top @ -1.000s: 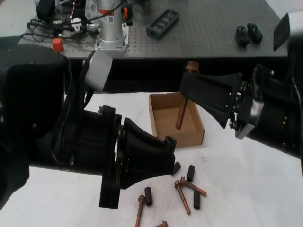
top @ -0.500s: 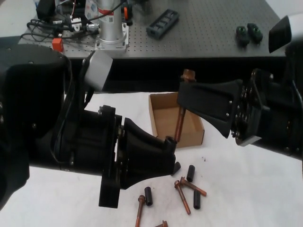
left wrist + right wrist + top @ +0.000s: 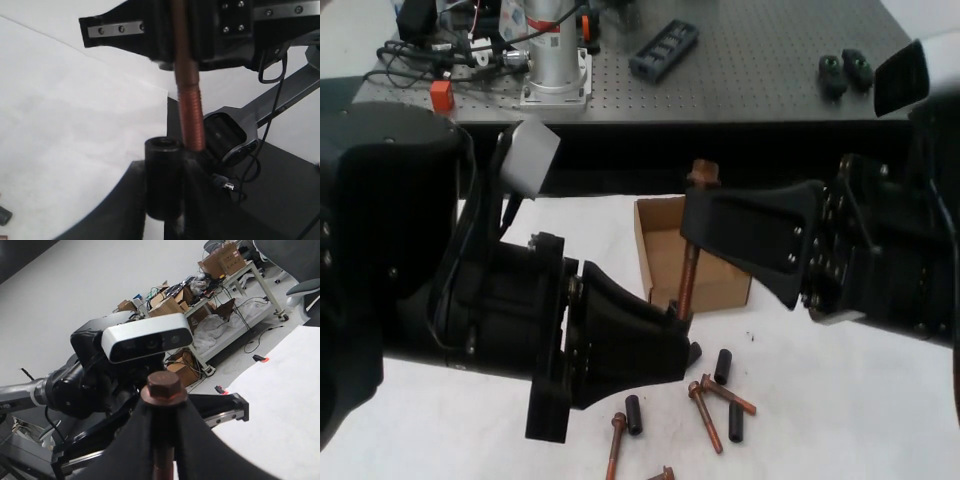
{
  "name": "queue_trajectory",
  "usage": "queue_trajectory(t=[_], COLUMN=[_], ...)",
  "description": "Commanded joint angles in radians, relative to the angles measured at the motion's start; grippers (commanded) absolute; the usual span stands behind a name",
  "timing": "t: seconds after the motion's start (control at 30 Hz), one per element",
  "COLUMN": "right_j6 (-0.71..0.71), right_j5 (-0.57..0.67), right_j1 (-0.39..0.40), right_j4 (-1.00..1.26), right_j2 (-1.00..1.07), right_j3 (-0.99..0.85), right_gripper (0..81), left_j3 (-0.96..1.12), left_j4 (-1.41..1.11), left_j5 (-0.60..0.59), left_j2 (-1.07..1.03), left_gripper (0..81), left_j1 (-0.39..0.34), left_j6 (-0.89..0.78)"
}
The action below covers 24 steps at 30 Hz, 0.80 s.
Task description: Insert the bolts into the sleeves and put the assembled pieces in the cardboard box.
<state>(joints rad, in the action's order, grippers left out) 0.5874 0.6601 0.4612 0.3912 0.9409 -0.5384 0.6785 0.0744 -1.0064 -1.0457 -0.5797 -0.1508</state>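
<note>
The left end effector [image 3: 165, 210] pinches a sleeve [image 3: 162, 172]; the right end effector [image 3: 163, 440] pinches a bolt [image 3: 163, 387] beside it.

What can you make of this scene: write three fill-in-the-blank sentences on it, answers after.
The right gripper is shut on a copper ___.
The left gripper holds a black ___ upright.
The bolt hangs with its ___ end down, head up.
Missing words: bolt; sleeve; threaded.
</note>
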Motion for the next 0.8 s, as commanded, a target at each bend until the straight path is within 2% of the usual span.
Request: queue_trajectory(t=[0.0, 0.17, 0.27, 0.37, 0.47, 0.77], right_j6=[-0.005, -0.003, 0.004, 0.007, 0.003, -0.003], right_j5=[-0.036, -0.071, -0.04, -0.078, -0.126, -0.128], right_j1=[0.007, 0.007, 0.007, 0.007, 0.007, 0.007], right_j4=[-0.011, -0.013, 0.073, 0.126, 0.107, 0.058], right_j2=[0.007, 0.007, 0.007, 0.007, 0.007, 0.007], right_j3=[-0.001, -0.001, -0.001, -0.001, -0.001, -0.001], right_gripper=[0.3, 0.3, 0.3, 0.3, 0.3, 0.3], left_j3=[0.011, 0.011, 0.011, 0.011, 0.011, 0.011], left_j4=[-0.057, -0.066, -0.068, -0.068, -0.074, -0.074], left_j5=[0.0, 0.0, 0.0, 0.0, 0.0, 0.046], left_j2=[0.008, 0.008, 0.008, 0.008, 0.008, 0.008], left_gripper=[0.7, 0.7, 0.7, 0.7, 0.7, 0.7], left_j1=[-0.002, -0.002, -0.002, -0.002, -0.002, -0.002], left_j6=[-0.004, -0.004, -0.004, -0.004, -0.001, 0.001])
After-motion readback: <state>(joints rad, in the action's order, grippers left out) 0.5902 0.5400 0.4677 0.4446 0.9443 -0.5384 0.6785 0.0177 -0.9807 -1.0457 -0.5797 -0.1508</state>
